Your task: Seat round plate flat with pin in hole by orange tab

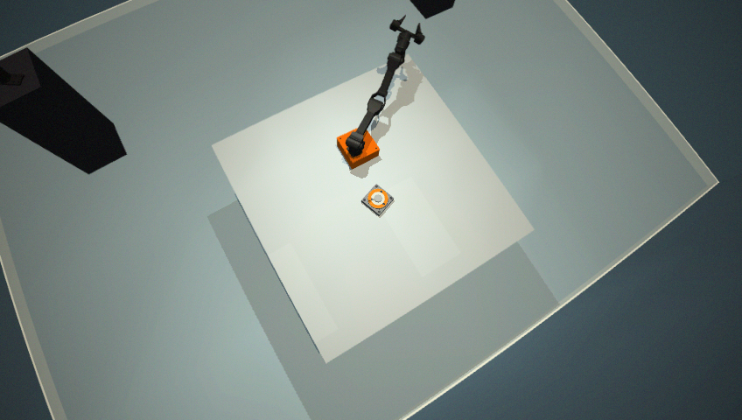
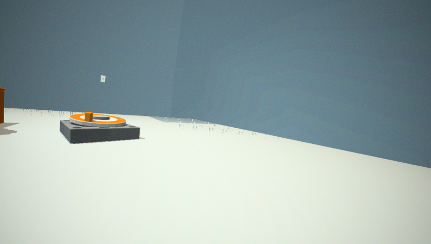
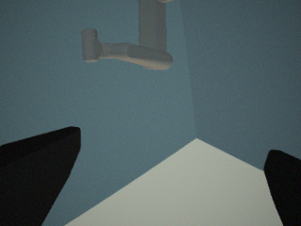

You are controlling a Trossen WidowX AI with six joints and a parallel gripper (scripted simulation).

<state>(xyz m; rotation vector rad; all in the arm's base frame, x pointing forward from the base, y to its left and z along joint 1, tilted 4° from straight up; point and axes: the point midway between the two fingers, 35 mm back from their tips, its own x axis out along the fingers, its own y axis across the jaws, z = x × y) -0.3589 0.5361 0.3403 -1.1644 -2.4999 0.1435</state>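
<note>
At the far left of the top view, a large dark box (image 1: 67, 122) stands apart from the white table (image 1: 291, 187) (image 2: 211, 181) (image 3: 188, 188). Further right, the arm (image 1: 389, 78) rises from an orange stand (image 1: 373, 152) (image 2: 1, 105) on the table and reaches away from the plate, toward a table corner.

Just below the stand in the top view, near it, is a square gray block (image 1: 379, 214) (image 2: 104, 134). The round plate (image 1: 371, 204) (image 2: 119, 120), white with an orange ring on top, sits over this block around a gray post (image 1: 378, 198) (image 2: 101, 117). In the exterior view the plate is level, with the orange tab (image 2: 88, 117) standing up at its near left. The small pin is hidden, and which hole lies over it cannot be told.

Furthest right, well apart from the plate, the pincer (image 1: 411, 20) (image 3: 175, 149) is spread nearly all the way, with nothing between its two dark fingers. No part of the robot touches the plate.
</note>
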